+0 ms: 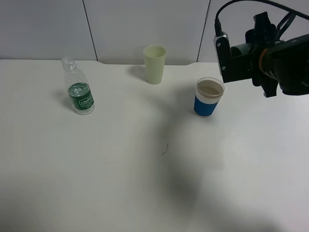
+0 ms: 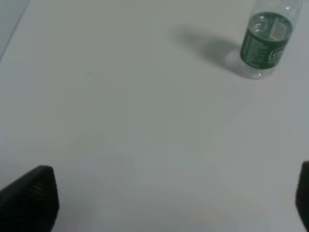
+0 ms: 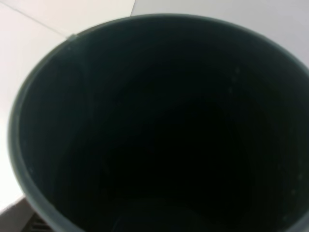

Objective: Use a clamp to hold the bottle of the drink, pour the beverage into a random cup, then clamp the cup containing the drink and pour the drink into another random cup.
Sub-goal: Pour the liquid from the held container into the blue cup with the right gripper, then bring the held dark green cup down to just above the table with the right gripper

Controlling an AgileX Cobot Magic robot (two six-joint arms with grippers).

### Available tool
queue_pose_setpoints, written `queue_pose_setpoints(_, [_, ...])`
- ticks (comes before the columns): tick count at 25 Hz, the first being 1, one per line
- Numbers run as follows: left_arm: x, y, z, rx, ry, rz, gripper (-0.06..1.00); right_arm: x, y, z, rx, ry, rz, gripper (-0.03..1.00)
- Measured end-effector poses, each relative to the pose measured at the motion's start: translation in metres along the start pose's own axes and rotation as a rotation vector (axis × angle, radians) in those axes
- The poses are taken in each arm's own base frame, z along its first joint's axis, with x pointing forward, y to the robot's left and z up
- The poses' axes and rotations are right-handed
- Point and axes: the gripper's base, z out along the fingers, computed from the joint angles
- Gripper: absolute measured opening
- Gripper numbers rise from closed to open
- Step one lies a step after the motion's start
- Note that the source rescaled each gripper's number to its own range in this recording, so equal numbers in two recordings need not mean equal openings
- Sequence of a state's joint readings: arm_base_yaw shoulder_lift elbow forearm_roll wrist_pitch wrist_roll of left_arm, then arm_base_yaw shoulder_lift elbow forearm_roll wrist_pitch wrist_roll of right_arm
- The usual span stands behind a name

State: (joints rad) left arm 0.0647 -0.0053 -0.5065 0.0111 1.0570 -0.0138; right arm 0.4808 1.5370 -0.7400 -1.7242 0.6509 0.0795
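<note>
— While my right gripper [image 1: 227, 50] is clenched on the plain dark teal-green plastic tumbler [image 3: 159, 125], what could go wrong?

— If I tip it off-line, the drink could miss the short white cup with the wide blue band [image 1: 209, 98], which stands at about seven o'clock from that gripper, just below.

— And the rest?

— My left gripper [image 2: 169, 203] hangs released; the small clear plastic bottle with the green label [image 2: 266, 41] stands upright, well apart at one o'clock.
</note>
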Motion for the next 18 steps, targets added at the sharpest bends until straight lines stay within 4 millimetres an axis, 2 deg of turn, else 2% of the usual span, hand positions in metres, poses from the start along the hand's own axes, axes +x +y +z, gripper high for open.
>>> queue_pose_setpoints(1, [0.0, 0.0, 0.0, 0.0, 0.0, 0.0, 1.0, 0.0, 0.0, 0.0, 0.0, 0.0, 0.087, 0.01])
queue_pose_setpoints(3, [0.0, 0.0, 0.0, 0.0, 0.0, 0.0, 1.0, 0.0, 0.0, 0.0, 0.0, -0.001, 0.149, 0.01])
queue_pose_setpoints(4, [0.0, 0.0, 0.0, 0.0, 0.0, 0.0, 1.0, 0.0, 0.0, 0.0, 0.0, -0.001, 0.318, 0.01])
queue_pose_setpoints(9, [0.0, 0.0, 0.0, 0.0, 0.0, 0.0, 1.0, 0.0, 0.0, 0.0, 0.0, -0.002, 0.863, 0.01])
queue_pose_setpoints(10, [0.0, 0.0, 0.0, 0.0, 0.0, 0.0, 1.0, 0.0, 0.0, 0.0, 0.0, -0.002, 0.863, 0.01])
queue_pose_setpoints(14, [0.0, 0.0, 0.0, 0.0, 0.0, 0.0, 1.0, -0.003, -0.001, -0.002, -0.014, -0.03, 1.182, 0.01])
queue_pose_setpoints(18, [0.0, 0.0, 0.0, 0.0, 0.0, 0.0, 1.0, -0.015, -0.009, -0.017, -0.044, -0.135, 1.27, 0.01])
